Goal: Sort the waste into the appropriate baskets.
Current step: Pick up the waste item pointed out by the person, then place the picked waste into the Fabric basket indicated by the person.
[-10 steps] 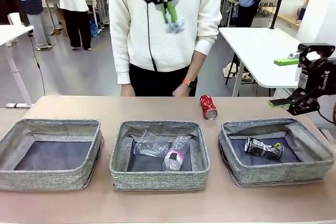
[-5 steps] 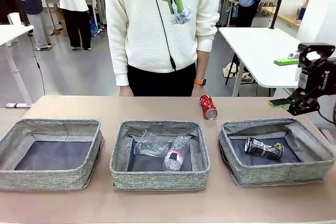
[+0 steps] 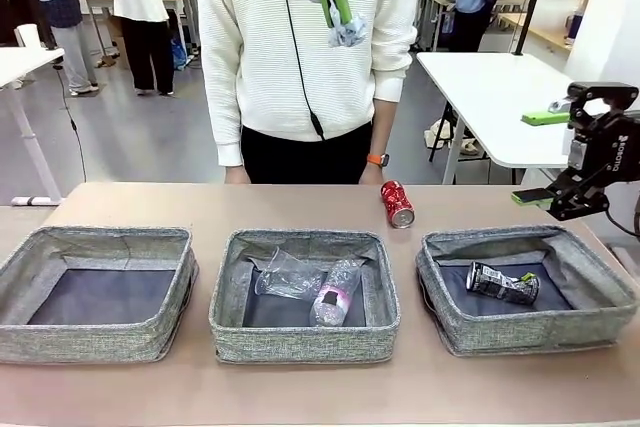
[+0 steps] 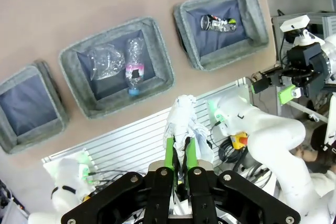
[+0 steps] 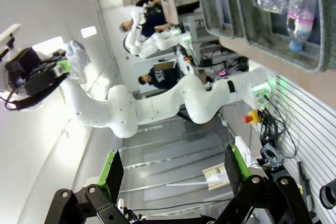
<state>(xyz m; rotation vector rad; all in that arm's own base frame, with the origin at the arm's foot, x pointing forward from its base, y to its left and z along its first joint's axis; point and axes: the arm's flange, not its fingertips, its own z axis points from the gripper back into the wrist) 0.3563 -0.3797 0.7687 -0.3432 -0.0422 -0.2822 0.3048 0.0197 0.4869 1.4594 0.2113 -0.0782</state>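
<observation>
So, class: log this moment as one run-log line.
left gripper: shut on crumpled paper ball, high; right gripper: open; red can: on table; middle basket: plastic cup, plastic bottle; right basket: crushed can

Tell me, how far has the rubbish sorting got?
Done: a crumpled clear plastic cup and a clear plastic bottle lie in the middle grey woven basket, a crushed black-white can in the right basket. In hand: the left gripper, raised high, is shut on a crumpled white paper ball. Left: the red can on the table.
</observation>
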